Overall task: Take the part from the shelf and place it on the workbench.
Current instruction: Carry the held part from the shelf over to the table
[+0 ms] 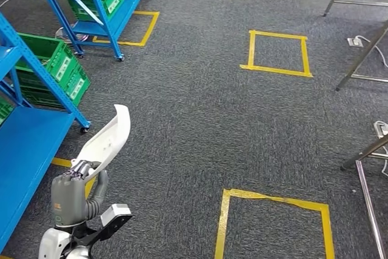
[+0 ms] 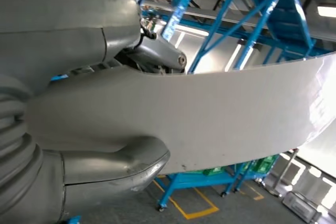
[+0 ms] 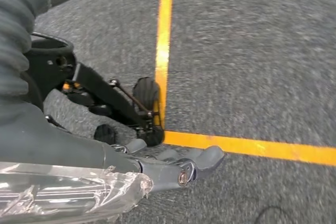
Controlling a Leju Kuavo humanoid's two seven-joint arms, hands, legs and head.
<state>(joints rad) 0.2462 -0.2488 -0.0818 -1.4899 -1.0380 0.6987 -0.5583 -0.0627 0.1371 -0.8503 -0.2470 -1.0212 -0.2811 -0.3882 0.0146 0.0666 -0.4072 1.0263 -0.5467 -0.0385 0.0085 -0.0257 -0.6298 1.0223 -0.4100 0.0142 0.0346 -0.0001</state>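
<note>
The part (image 1: 107, 141) is a long, curved white shell. My left hand (image 1: 80, 168) grips its lower end at the lower left of the head view, and the shell rises up and to the right above the carpet. In the left wrist view the part (image 2: 238, 114) stretches away from the hand, clamped between the thick grey thumb (image 2: 118, 163) and the fingers (image 2: 160, 56). My right hand (image 3: 170, 166) hangs over the grey carpet with its fingers stretched out and nothing in them.
A blue shelf (image 1: 27, 144) with green crates (image 1: 59, 68) stands close on my left, and a second blue rack (image 1: 107, 10) is farther back. Yellow tape squares (image 1: 276, 53) (image 1: 274, 201) mark the carpet. Metal frame legs (image 1: 361, 59) and floor sockets (image 1: 354, 42) line the right side.
</note>
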